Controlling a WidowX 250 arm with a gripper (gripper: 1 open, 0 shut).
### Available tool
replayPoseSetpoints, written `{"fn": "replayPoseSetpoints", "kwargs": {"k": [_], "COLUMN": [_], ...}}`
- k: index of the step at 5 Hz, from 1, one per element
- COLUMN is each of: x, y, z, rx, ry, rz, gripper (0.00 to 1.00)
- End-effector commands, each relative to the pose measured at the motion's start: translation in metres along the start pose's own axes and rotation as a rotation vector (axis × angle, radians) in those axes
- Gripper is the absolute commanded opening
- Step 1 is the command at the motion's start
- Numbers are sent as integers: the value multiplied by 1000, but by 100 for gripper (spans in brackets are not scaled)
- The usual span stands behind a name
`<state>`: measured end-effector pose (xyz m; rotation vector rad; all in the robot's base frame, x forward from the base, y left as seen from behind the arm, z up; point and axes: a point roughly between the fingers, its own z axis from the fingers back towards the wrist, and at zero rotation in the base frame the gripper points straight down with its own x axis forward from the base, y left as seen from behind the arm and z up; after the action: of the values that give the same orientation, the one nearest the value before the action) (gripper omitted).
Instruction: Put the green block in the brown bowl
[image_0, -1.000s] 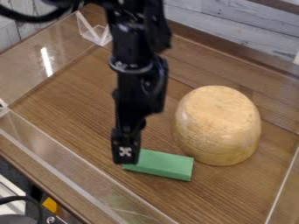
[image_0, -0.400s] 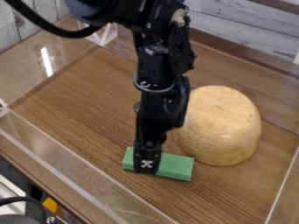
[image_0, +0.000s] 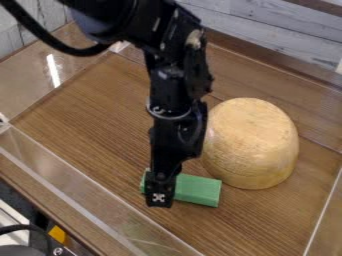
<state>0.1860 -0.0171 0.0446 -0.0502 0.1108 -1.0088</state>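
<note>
The green block (image_0: 203, 190) lies flat on the wooden table, just in front of and left of the brown bowl (image_0: 251, 142). The bowl shows as a rounded tan dome; its opening is not visible. My gripper (image_0: 162, 193) hangs from the black arm, pointing straight down over the block's left end and hiding that end. The near finger, marked with a black-and-white pattern, reaches down to table level in front of the block. The jaws stand open, and I cannot tell whether they touch the block.
Clear plastic walls (image_0: 54, 165) run around the wooden table top (image_0: 94, 110), close to the block at the front. A small white stand (image_0: 110, 40) sits at the back left. The bowl stands right beside the gripper on its right.
The arm has swung over the block's left end and come down closer to the table. Neither the block nor the bowl has moved.
</note>
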Motion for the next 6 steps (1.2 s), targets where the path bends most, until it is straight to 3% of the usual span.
{"fn": "replayPoseSetpoints", "kwargs": {"k": [1, 3, 4, 6], "x": [6, 25, 18, 9], "y": [5, 10, 1, -2], "z": [-7, -9, -16, 19], "rx": [24, 40, 43, 48], "ry": [-22, -29, -27, -54], "rz": [32, 32, -32, -25], "gripper": [100, 100, 0, 0]}}
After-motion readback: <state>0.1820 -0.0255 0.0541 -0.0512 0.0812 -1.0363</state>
